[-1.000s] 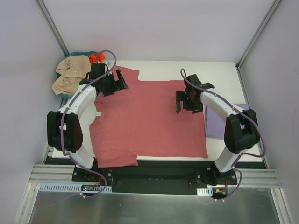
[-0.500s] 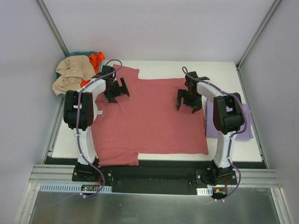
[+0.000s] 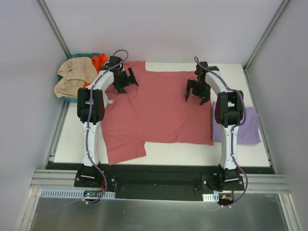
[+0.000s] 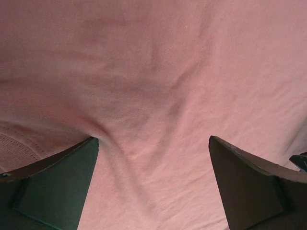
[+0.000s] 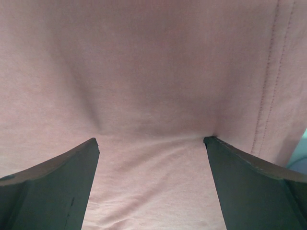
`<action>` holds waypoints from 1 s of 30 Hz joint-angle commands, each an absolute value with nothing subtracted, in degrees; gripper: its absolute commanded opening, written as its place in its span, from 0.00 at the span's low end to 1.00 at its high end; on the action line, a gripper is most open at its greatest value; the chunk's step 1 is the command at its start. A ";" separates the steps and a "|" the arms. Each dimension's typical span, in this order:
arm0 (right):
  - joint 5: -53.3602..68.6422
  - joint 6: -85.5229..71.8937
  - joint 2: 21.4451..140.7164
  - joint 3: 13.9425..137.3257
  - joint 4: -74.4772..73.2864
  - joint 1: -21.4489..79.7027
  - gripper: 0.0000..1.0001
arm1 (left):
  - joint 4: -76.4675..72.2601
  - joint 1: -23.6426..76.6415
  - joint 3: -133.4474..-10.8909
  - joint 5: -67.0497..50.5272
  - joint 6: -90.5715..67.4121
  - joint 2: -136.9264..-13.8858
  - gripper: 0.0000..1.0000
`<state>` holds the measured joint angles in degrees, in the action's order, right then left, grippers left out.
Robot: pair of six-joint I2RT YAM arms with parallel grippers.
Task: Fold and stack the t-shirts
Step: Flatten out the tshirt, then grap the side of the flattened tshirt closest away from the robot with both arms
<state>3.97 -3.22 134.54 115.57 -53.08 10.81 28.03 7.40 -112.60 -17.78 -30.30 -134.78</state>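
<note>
The brick-red t-shirt [image 3: 159,108] lies spread flat across the white table, one sleeve hanging toward the near left. My left gripper [image 3: 126,83] stands open on the shirt's far left part, near the collar. In the left wrist view the left gripper [image 4: 153,139] has both fingertips pressed into wrinkled red cloth. My right gripper [image 3: 196,94] stands open on the far right part. In the right wrist view the right gripper [image 5: 150,139] presses into the cloth beside a stitched hem [image 5: 268,86]. The lavender t-shirt [image 3: 245,127] lies folded at the right, partly under the red one.
A teal basket [image 3: 89,56] holding beige cloth [image 3: 72,77] and something orange [image 3: 99,60] sits on the table's far left corner. White table [image 3: 192,151] shows along the near edge and at the far right. Walls stand close on both sides.
Both arms have stretched toward the far side with their jaws open on the cloth. The red shirt has slid away from the near edge.
</note>
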 commanded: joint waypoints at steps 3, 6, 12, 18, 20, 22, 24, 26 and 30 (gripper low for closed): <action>4.57 -0.88 137.73 125.15 -55.82 8.70 0.96 | 33.83 7.21 -119.61 -18.28 -29.45 -138.26 0.99; 6.59 -1.49 135.62 126.48 -55.55 8.79 0.96 | 34.63 7.47 -117.26 -18.55 -28.83 -133.79 0.99; 5.45 -0.53 119.91 115.77 -52.03 9.84 0.96 | 35.50 8.61 -108.47 -15.30 -26.19 -119.65 0.99; -4.20 -0.44 95.15 90.32 -44.40 13.97 0.96 | 36.21 10.37 -90.66 -8.36 -27.94 -97.95 0.99; -5.19 -1.66 86.09 79.77 -39.31 15.73 0.96 | 34.99 10.98 -79.86 -7.47 -30.13 -89.42 0.99; -1.00 -4.91 77.82 70.01 -34.31 15.91 0.96 | 33.84 11.07 -69.31 -8.26 -32.59 -80.64 0.99; 4.37 -8.51 69.82 61.21 -29.04 16.00 0.96 | 33.31 11.07 -59.73 -8.53 -34.88 -72.47 0.99; 7.11 -11.41 63.58 53.56 -23.23 16.00 0.96 | 33.22 11.16 -50.93 -7.56 -38.21 -63.77 0.99; 7.56 -13.18 56.79 46.15 -20.91 15.91 0.96 | 34.36 11.25 -35.80 -7.82 -43.14 -46.44 0.99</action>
<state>4.58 -8.80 60.42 51.42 -28.82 16.12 32.49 11.18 -46.19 -8.78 -36.10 -57.25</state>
